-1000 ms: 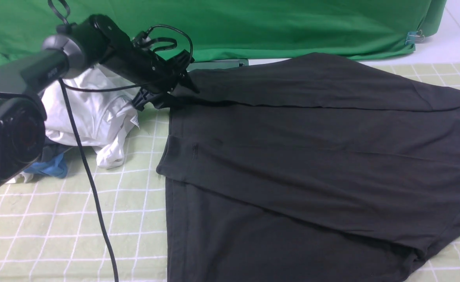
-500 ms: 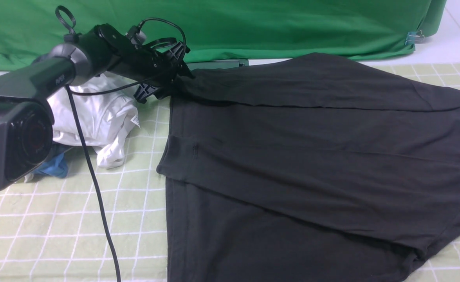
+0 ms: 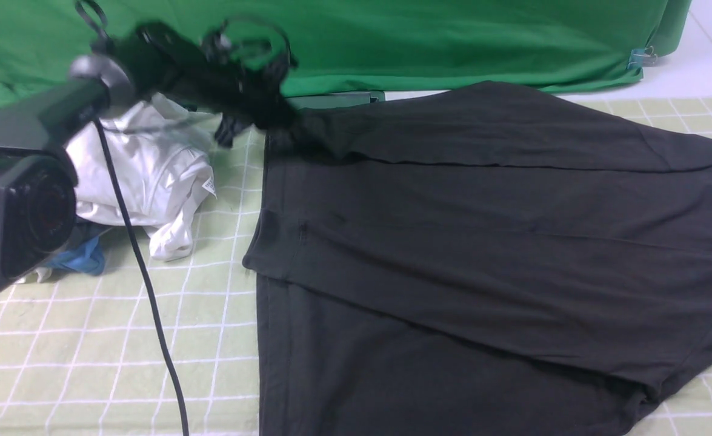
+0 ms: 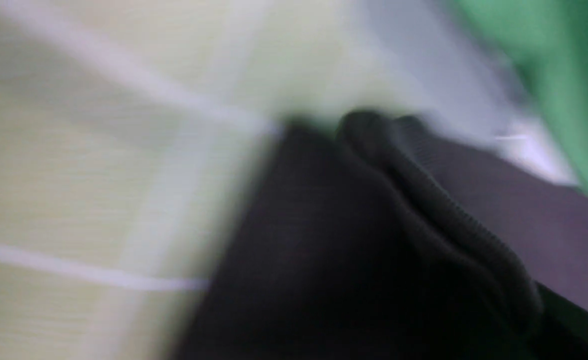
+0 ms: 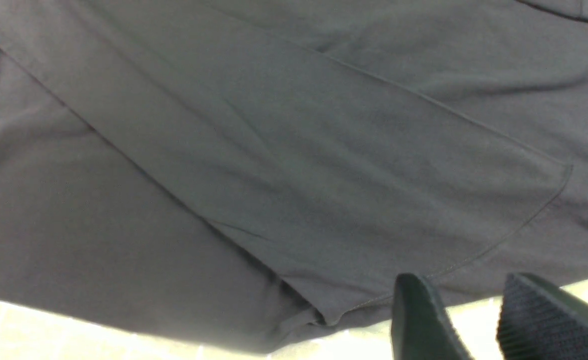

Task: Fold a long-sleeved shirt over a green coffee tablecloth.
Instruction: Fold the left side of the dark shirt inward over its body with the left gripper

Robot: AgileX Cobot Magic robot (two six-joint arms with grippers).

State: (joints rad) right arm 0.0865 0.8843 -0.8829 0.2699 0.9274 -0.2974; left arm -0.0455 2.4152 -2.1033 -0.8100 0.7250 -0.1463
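The tablecloth covers the desk. The shirt lies spread on it, from the middle out to the right, with one band already folded across its body. A second ago the left hand stood open at the far left corner of the shirt. Now it is clenched there and blurred by motion, and the corner rises toward it. I judge that it grasps the shirt and that your next fold begins. The right hand is released and holds nothing; it hangs over an edge of the shirt.

Around, you have:
- the green backdrop behind;
- a white shirt just left of the grasped corner;
- a cable across the tablecloth;
- a blue garment beside the white shirt.

The white shirt is near, so the corner may brush it.
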